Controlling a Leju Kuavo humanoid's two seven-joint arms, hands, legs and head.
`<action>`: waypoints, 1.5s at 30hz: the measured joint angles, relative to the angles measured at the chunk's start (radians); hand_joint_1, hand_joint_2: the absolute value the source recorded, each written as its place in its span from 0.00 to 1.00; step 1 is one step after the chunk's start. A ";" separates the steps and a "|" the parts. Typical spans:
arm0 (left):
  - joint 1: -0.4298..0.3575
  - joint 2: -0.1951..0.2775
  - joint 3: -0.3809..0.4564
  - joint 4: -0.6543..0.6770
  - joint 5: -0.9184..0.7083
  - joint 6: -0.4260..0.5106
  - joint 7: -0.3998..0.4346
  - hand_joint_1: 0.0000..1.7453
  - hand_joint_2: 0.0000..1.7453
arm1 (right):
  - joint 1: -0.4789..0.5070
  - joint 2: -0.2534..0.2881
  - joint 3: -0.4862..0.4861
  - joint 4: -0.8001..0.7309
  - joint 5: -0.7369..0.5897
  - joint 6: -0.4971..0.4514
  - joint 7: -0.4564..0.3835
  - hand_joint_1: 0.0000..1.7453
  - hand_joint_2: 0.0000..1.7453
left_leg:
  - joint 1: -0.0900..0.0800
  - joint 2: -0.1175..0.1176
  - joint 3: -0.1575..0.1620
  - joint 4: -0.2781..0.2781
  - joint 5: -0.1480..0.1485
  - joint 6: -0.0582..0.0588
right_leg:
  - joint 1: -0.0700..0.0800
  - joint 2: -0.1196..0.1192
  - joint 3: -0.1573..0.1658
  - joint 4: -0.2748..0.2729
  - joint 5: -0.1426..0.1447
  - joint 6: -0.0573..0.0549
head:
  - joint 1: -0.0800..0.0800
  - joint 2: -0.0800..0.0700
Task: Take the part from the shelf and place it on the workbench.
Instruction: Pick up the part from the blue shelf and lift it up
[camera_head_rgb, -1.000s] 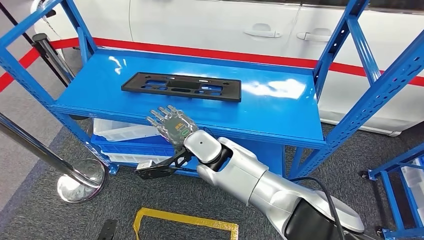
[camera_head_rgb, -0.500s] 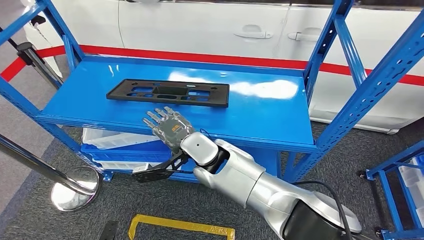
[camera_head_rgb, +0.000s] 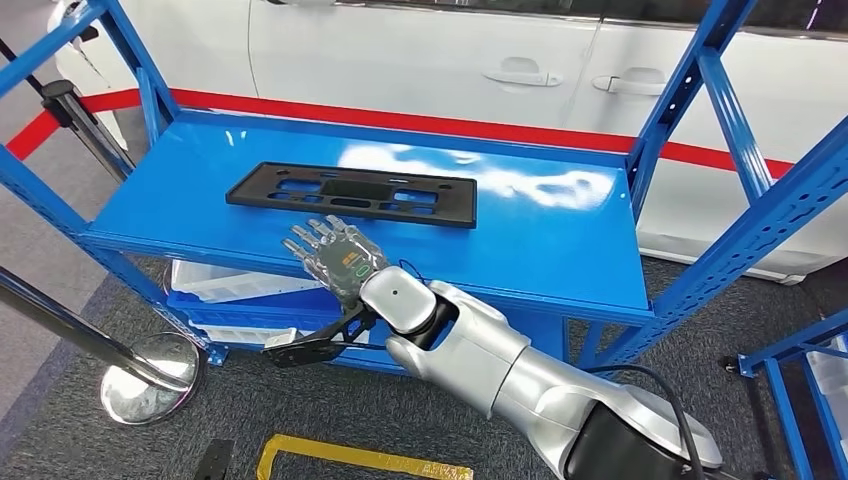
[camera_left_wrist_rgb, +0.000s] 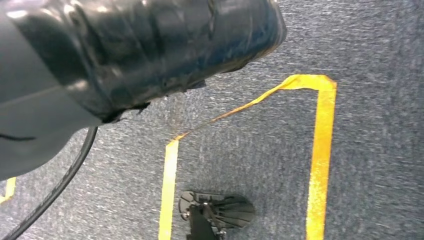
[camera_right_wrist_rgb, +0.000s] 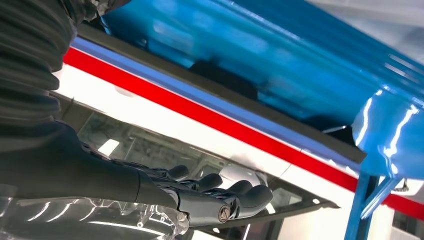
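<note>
The black slotted part (camera_head_rgb: 352, 191) is lying flat on the blue shelf (camera_head_rgb: 540, 230). The right hand (camera_head_rgb: 334, 258) is hovering at the shelf's front edge, near the part, fingers (camera_right_wrist_rgb: 220, 189) spread, holding nothing.

We can read no text, brand or number anywhere. The back of the right hand (camera_head_rgb: 345, 262) carries a small green-lit display, but its characters are too small for us to make out. The only floor sign we see is yellow tape (camera_left_wrist_rgb: 320, 155) marking a rectangle outline on the grey carpet, bearing no lettering.
</note>
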 joint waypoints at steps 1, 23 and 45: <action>-0.001 0.000 0.000 0.000 0.000 0.000 0.000 0.00 0.00 | 0.000 0.001 0.000 0.000 0.000 -0.001 0.000 0.00 1.00 | -0.001 -0.001 0.002 0.002 -0.005 -0.006 | 0.002 0.001 0.020 -0.039 0.010 -0.004 | -0.001 0.000; 0.000 -0.006 0.000 0.000 0.001 -0.002 0.000 0.00 0.00 | -0.002 0.012 0.000 0.004 0.001 -0.004 -0.002 0.00 1.00 | 0.001 0.002 -0.019 -0.017 0.031 0.006 | 0.011 0.004 0.057 0.003 -0.086 -0.003 | -0.003 0.000; 0.005 -0.010 0.000 0.000 0.010 -0.002 -0.001 0.00 0.00 | 0.015 0.018 0.000 0.018 -0.007 -0.003 -0.018 0.00 1.00 | 0.001 0.003 -0.109 0.123 0.015 -0.043 | 0.003 0.007 0.098 -0.088 -0.031 -0.045 | -0.013 0.000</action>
